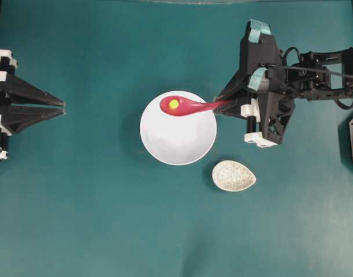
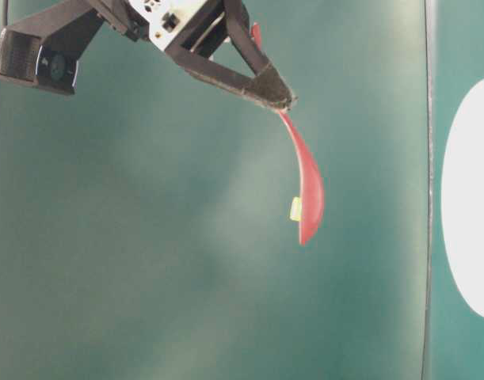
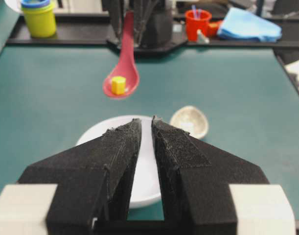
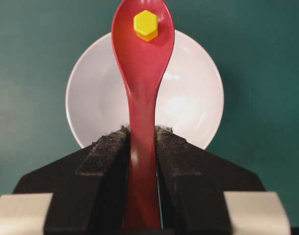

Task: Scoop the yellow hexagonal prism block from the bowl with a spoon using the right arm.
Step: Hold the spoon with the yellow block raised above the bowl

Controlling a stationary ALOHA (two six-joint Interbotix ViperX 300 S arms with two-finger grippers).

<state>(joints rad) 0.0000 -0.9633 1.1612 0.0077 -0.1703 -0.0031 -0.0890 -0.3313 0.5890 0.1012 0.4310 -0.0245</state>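
**Inspector:** Starting from the left. What of the left gripper (image 1: 63, 108)?

**Assistant:** It is parked well to the left of the bowl (image 1: 178, 141). Its fingers are pressed nearly together with only a thin slit between them, and they hold nothing.

**Inspector:** And the bowl itself?

**Assistant:** White, glossy and round. I see nothing lying in it. The spoon (image 1: 185, 106) hangs above its far rim, clear of the white surface, as the left wrist view shows.

**Inspector:** The block?

**Assistant:** The block (image 4: 146, 25) sits in the spoon's scoop, over the bowl's upper left part. It is bright yellow, six-sided, flat face up, and much smaller than the scoop. It lies near the scoop's front end, not at the lip.

**Inspector:** The right gripper?

**Assistant:** The right gripper (image 4: 142, 134), just right of the bowl, is pinching the spoon's handle, one pad on each side.

**Inspector:** Progress?

**Assistant:** In my judgement the scoop is essentially done: the block is out of the bowl and carried. What remains, at most, is keeping the spoon level. The small speckled dish (image 1: 234, 175) beside the bowl's lower right plays no part.
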